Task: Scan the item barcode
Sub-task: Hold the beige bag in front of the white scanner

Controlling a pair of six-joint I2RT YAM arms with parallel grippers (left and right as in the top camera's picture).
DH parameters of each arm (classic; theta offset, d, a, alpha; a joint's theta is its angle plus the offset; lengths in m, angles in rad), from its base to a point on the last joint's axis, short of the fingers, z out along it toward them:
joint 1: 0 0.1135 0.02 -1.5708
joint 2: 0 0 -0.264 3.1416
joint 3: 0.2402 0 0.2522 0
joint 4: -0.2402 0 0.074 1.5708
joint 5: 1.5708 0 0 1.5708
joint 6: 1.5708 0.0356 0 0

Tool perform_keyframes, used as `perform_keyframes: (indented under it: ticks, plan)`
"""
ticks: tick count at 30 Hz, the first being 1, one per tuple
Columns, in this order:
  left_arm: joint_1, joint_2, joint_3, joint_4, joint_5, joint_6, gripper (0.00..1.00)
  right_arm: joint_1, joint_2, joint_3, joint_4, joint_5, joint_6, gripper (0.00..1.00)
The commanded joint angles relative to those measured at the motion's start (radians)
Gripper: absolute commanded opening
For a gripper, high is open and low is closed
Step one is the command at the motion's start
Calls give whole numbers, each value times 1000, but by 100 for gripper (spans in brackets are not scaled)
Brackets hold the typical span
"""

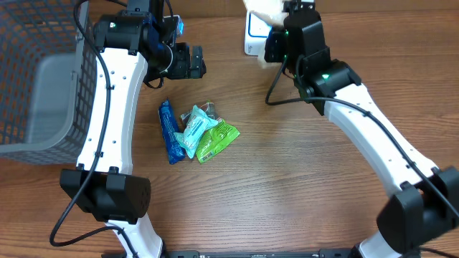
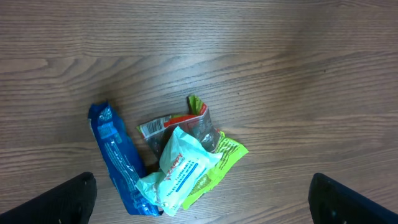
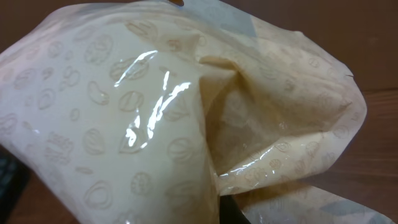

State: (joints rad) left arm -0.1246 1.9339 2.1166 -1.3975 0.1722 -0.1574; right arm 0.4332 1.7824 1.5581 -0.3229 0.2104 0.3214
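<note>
The cream pouch [image 3: 155,112], a glossy printed film bag, is up at the far edge of the bench [image 1: 287,186], pinched in the right gripper [image 1: 278,29], whose jaws are closed tight on it, just beside a white box [image 1: 252,32] that is probably the scanner. It looks light, soft and crinkly, likely slippery too, so it may fold over its own barcode (none shows in the right wrist view). A hold along a flat seam edge would probably keep one panel taut. The left gripper [image 1: 192,61] hangs with jaws spread wide, holding nothing, above the blue packet [image 2: 118,162] and green packet [image 2: 224,158] heaped mid-bench.
</note>
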Motion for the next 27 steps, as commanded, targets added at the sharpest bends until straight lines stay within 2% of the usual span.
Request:
perform_keyframes:
  ticks: [1,15,27]
  plan:
    - [-2,10,-3,4,8,0,100,-7,78,15,58,103,-16,4]
    - [-2,10,-3,4,8,0,100,-8,356,15,601,104,-15,4]
    - [-2,10,-3,4,8,0,100,-10,451,15,645,123,-15,4]
